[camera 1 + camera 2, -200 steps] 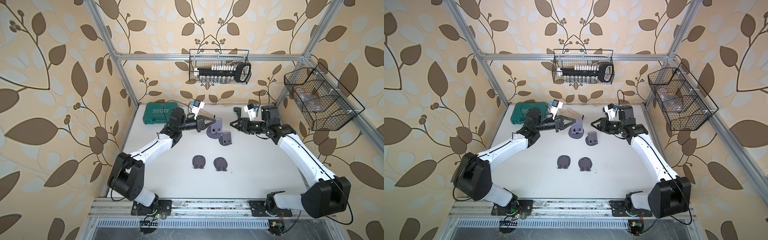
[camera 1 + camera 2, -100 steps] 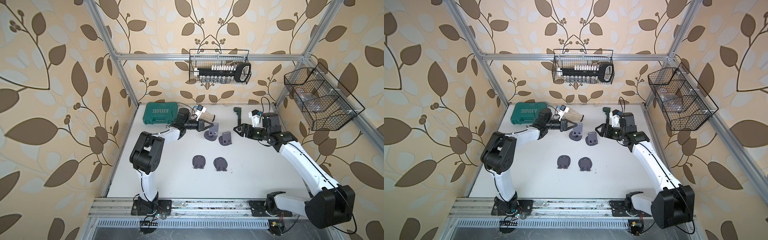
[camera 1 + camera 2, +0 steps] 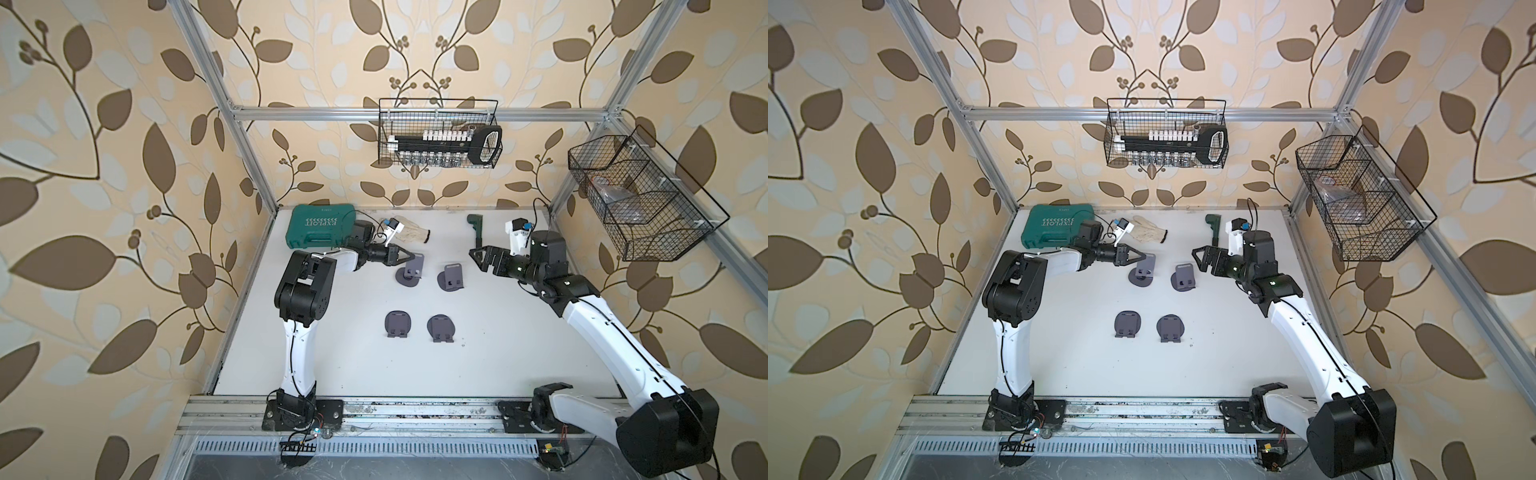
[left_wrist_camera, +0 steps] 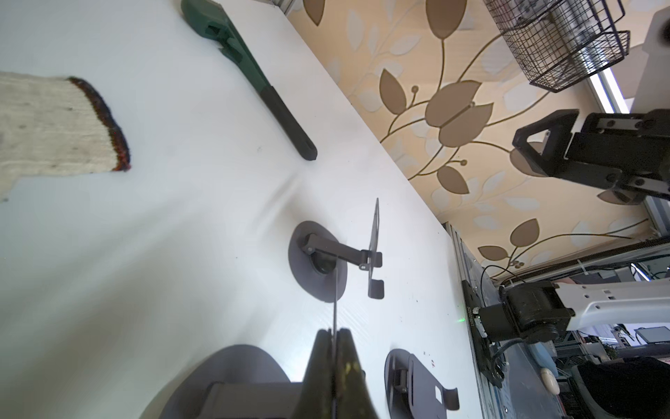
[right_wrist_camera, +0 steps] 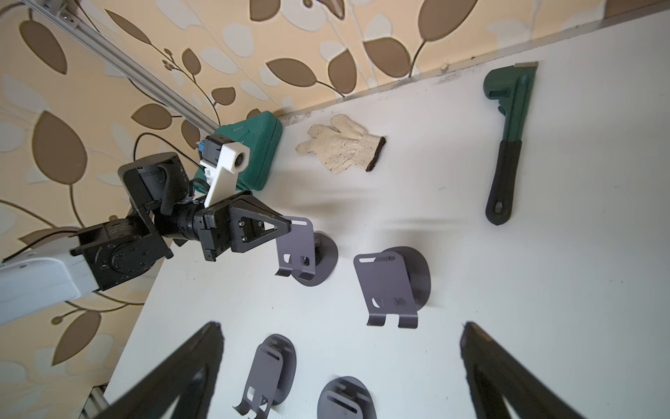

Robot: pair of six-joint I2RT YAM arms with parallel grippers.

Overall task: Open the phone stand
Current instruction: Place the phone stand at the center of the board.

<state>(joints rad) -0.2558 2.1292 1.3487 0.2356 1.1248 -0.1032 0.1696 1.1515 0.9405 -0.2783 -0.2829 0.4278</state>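
Both top views are bright, evenly lit and sharp across the white table (image 3: 353, 374). The light is diffuse with no clear direction, so the phone stand (image 3: 409, 277) throws only a faint shadow. The wallpaper (image 3: 83, 249) leaves swell toward 9 and 3 o'clock (wide-lens stretch).

In the left wrist view the table is washed out and soft at 8 o'clock. The fingers (image 4: 350, 373) of the left gripper (image 4: 333, 332) at 6 o'clock are a dark blur.

In the right wrist view the fingers (image 5: 197, 348) of the right gripper (image 5: 340, 324) at 7 and 5 o'clock are out of focus. The wrench (image 5: 507, 145) is crisp, with a thin shadow. Soft grey shading crosses the table near the middle.
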